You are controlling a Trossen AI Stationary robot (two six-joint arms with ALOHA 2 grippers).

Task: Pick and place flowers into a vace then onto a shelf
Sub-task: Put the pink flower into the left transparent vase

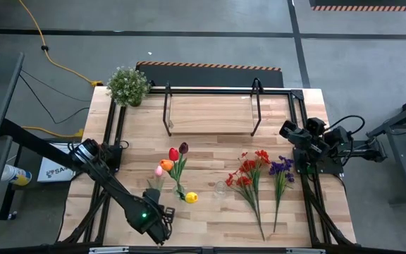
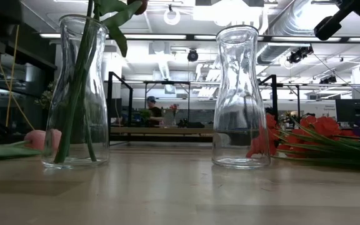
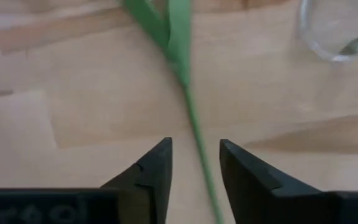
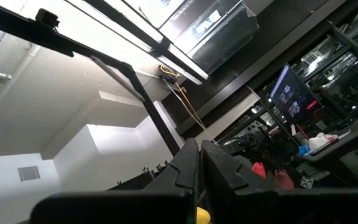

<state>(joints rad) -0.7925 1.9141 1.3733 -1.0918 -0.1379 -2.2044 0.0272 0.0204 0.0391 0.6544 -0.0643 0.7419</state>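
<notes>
Across the middle of the tabletop (image 1: pixel 210 219) we see a crowded band: a vase with tulips (image 1: pixel 177 168), an empty glass vase (image 1: pixel 220 188) beside it, then red sprays (image 1: pixel 249 176) and purple sprays (image 1: pixel 280 173) fanned toward the right edge. Between the two vases we find a clear gap in the low view. The shelf (image 1: pixel 210 113) blocks the far edge, a potted plant (image 1: pixel 128 85) the far left corner. The near right corner lies bare; the left gripper (image 1: pixel 162 227) hangs over the near edge.

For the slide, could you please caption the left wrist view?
Left gripper, fingers parted, straddling a thin green flower stem lying on the light wooden tabletop.
</notes>
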